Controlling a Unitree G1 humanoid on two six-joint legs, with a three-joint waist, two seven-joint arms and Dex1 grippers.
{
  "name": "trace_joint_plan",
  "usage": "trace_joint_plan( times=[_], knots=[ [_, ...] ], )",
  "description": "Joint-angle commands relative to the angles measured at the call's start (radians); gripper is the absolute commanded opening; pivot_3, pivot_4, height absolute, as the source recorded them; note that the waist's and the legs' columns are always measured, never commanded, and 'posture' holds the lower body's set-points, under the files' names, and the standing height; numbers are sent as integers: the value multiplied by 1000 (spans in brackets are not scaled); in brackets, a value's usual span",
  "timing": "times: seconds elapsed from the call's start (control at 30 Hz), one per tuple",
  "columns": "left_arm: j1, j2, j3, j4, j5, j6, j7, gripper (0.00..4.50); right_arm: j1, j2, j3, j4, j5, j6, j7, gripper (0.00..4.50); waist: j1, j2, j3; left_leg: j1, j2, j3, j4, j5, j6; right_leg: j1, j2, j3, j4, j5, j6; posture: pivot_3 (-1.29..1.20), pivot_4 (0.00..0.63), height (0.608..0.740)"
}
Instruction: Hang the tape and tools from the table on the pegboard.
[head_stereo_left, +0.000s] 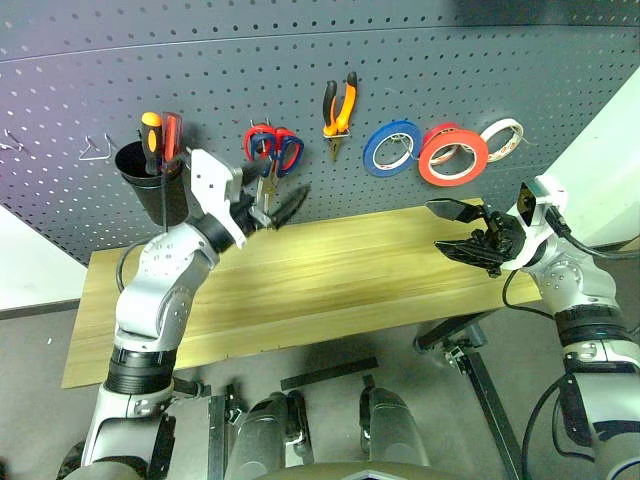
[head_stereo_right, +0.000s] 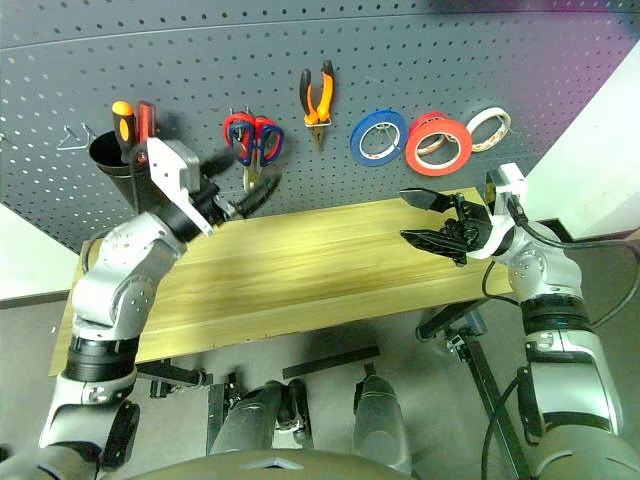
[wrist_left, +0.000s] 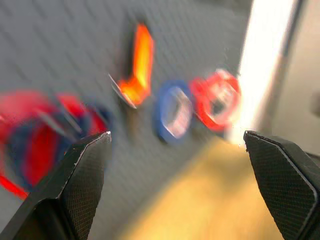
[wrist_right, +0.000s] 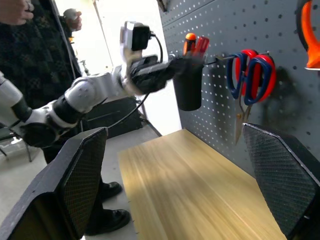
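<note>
On the pegboard (head_stereo_left: 300, 60) hang the tape (head_stereo_left: 453, 155), pliers (head_stereo_left: 339, 108) and scissors (head_stereo_left: 272, 150); below it, over the bench (head_stereo_left: 330, 280), left fingers (head_stereo_left: 275, 212) and right fingers (head_stereo_left: 460, 230) spread open, empty.

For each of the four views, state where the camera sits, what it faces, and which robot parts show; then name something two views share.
Left and right eye views: head, looking down over table and pegboard; both arms show.
Left wrist view: faces orange pliers and blue roll; open left gripper.
Right wrist view: faces along the table; open right gripper, left arm beyond.
Shared: scissors.
</note>
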Motion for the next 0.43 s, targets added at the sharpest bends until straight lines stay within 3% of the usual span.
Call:
trace_joint_plan(
  times=[0.03,0.1,0.43],
  knots=[
    [49,35,5,-46,-106,103,-87,4464,-15,25,-38,0,-35,-5,-3,4500,0,0,0,0,0,0,0,0,0,-1,0,0,0,0,0,-220,106,740],
    [73,42,25,-17,-147,160,-100,4464,-12,42,-43,4,-52,-1,-4,4500,2,1,0,0,0,0,0,0,0,-2,0,0,0,0,0,-219,102,740],
    [177,77,79,141,-122,113,-203,4464,35,137,-49,37,-139,-33,-2,4500,-1,11,-17,0,0,0,-1,0,-1,-3,1,0,0,0,-1,-196,49,740]
  ],
)
